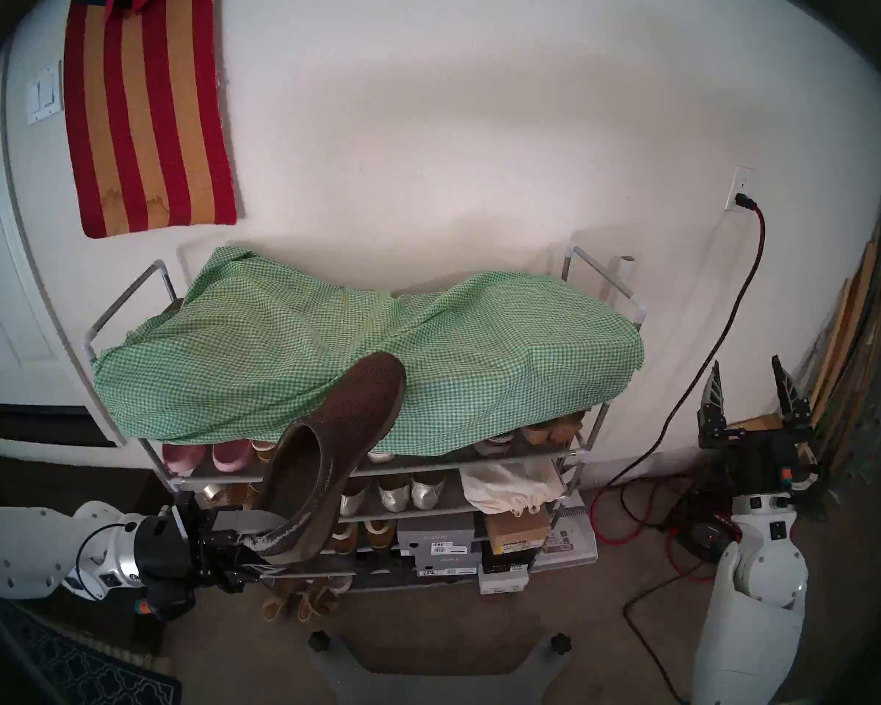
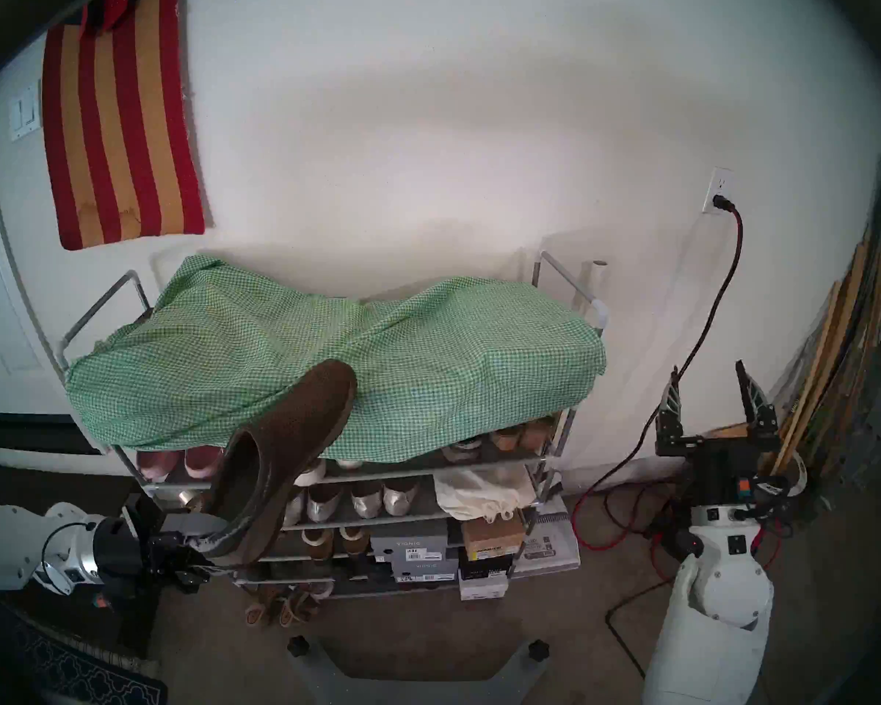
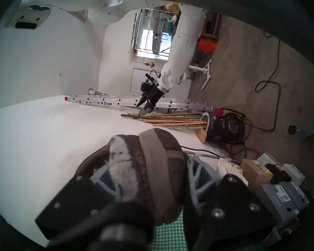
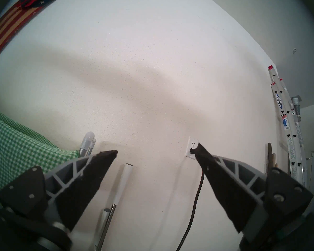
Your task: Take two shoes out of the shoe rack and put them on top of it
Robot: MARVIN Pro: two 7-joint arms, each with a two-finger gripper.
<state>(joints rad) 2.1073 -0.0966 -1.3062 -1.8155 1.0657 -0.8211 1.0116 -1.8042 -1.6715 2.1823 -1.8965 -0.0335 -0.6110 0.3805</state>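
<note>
The shoe rack [image 1: 578, 452], green gingham cloth [image 1: 255, 353] over its top, stands just beyond the left gripper [image 1: 255, 549], which reaches level from the left, clamped on the heel of a brown clog [image 1: 337, 449] whose toe tilts up over the cloth's front edge. Off the rack's right end, the right gripper [image 1: 748, 383] points up at bare wall, fingers spread, empty

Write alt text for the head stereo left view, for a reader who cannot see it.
The left gripper holds a dark brown clog by its heel, toe raised against the green gingham cloth draped over the top of a grey shoe rack. The right gripper hangs open and empty beside the rack.
</note>
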